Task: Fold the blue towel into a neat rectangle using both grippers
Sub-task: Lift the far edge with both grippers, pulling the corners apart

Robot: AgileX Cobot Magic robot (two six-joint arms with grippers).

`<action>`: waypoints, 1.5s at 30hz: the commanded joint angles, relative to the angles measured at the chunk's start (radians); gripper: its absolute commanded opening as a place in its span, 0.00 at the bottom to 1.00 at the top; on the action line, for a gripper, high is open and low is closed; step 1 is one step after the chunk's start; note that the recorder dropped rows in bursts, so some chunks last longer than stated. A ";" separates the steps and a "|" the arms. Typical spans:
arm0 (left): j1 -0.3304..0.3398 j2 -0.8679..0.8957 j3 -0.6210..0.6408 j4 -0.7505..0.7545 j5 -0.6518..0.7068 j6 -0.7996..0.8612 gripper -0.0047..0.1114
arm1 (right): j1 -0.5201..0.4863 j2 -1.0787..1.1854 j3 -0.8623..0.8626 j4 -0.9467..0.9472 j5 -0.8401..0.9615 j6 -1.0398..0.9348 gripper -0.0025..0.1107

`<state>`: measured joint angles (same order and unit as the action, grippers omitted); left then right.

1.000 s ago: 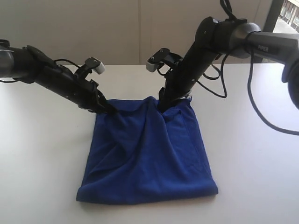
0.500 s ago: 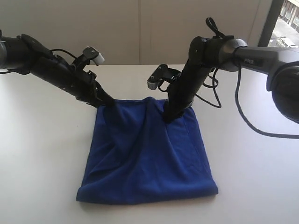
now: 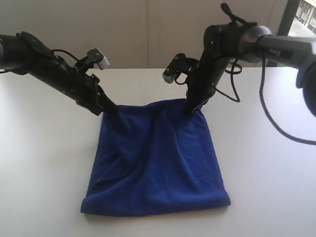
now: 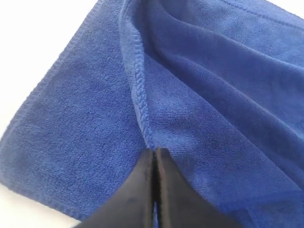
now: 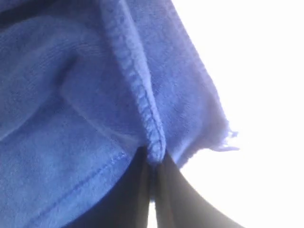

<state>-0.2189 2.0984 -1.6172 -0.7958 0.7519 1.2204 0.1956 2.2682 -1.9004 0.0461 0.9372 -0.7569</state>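
Note:
The blue towel (image 3: 155, 158) lies folded double on the white table, its fold along the near edge. My left gripper (image 3: 109, 107) pinches the far left corner, and my right gripper (image 3: 191, 109) pinches the far right corner. Both corners are held slightly off the table, with the far edge stretched between them. In the left wrist view the black fingers (image 4: 164, 190) are shut on the blue towel (image 4: 85, 123) at its stitched hem. In the right wrist view the fingers (image 5: 135, 190) clamp the hem of the blue towel (image 5: 71, 118), with a loose thread beside it.
The white table (image 3: 44, 163) stretches out on all sides of the towel. Black cables (image 3: 232, 86) loop from the right arm over the table behind the cloth. A pale wall stands behind the table's far edge.
The right gripper has moved right and back with its corner, pulling the bunched far edge out straight. The left gripper has shifted slightly left and up.

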 commanded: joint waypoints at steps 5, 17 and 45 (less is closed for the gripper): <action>-0.004 -0.158 -0.002 0.061 0.043 -0.025 0.04 | -0.002 -0.204 0.000 -0.039 0.070 0.027 0.02; -0.004 -0.261 -0.002 0.148 0.151 -0.109 0.04 | -0.002 -0.333 0.004 -0.037 0.115 0.027 0.02; -0.004 -0.523 -0.002 0.292 0.469 -0.265 0.04 | 0.073 -0.435 0.008 0.006 0.284 0.085 0.02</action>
<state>-0.2189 1.6175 -1.6172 -0.5011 1.1293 0.9832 0.2630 1.8761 -1.8973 0.0500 1.2179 -0.7131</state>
